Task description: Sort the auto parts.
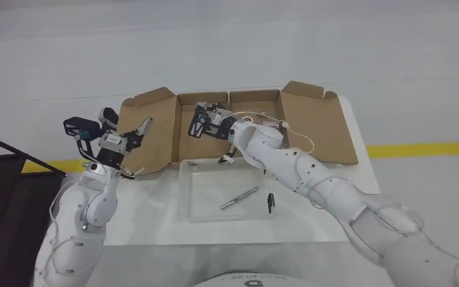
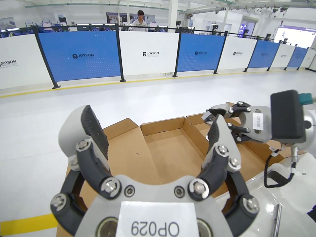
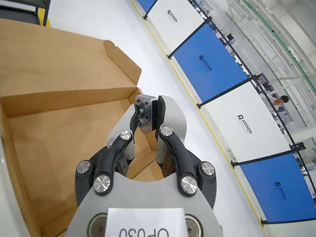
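Two grippers are engaged. The right gripper (image 3: pixel 146 116) is clenched on a small drilled metal plate (image 3: pixel 144 108), which it holds over the cardboard box (image 3: pixel 49 124). The left gripper (image 2: pixel 155 128) is released, jaws spread wide, with the box's side flap just ahead of it. A metal rod (image 1: pixel 239 198) lies in the clear tray (image 1: pixel 208 208), apart from both grippers.

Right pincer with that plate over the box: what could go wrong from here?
1. The right pincer pinches the plate near its tips; the plate may twist or slip out.
2. It hangs near a wall of the box; a release could land the plate on the rim or in the wrong compartment.
3. The left pincer hovers open close by; the arms might clash if either swings.
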Motion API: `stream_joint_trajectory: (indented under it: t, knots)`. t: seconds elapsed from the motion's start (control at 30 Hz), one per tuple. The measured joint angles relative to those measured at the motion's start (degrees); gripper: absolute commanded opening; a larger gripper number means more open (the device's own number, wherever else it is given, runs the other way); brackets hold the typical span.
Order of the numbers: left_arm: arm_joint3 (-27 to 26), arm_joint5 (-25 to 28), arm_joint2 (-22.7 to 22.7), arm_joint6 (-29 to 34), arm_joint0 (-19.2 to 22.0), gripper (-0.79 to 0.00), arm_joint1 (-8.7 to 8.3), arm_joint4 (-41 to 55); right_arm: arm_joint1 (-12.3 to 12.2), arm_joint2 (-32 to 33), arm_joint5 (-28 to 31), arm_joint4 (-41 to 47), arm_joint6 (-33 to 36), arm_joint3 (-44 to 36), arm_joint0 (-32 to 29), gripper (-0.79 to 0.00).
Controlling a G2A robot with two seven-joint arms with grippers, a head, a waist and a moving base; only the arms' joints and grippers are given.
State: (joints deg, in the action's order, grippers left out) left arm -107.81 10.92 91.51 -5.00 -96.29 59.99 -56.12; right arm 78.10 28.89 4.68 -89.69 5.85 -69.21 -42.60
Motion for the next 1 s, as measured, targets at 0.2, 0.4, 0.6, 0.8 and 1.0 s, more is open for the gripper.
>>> stream_joint_trajectory:
  t: [0.2,0.4,0.6,0.8,1.0]
  knots:
    - [0.0,0.0,0.0,0.0,0.0,0.0,0.0,0.0,2.4,-1.8,3.0,-0.3,6.1,4.9,1.6,-0.785]
    - [0.0,0.0,0.0,0.0,0.0,0.0,0.0,0.0,3.9,-1.9,4.0,-0.9,10.6,7.8,2.4,-0.785]
    - [0.0,0.0,0.0,0.0,0.0,0.0,0.0,0.0,5.1,-1.8,5.7,-1.7,14.9,9.6,2.8,-0.69]
    - [0.0,0.0,0.0,0.0,0.0,0.0,0.0,0.0,6.0,-1.5,6.8,-2.7,16.6,10.4,2.8,-0.613]
    - [0.0,0.0,0.0,0.0,0.0,0.0,0.0,0.0,6.6,-0.7,7.5,-3.6,16.3,11.0,2.5,-0.48]
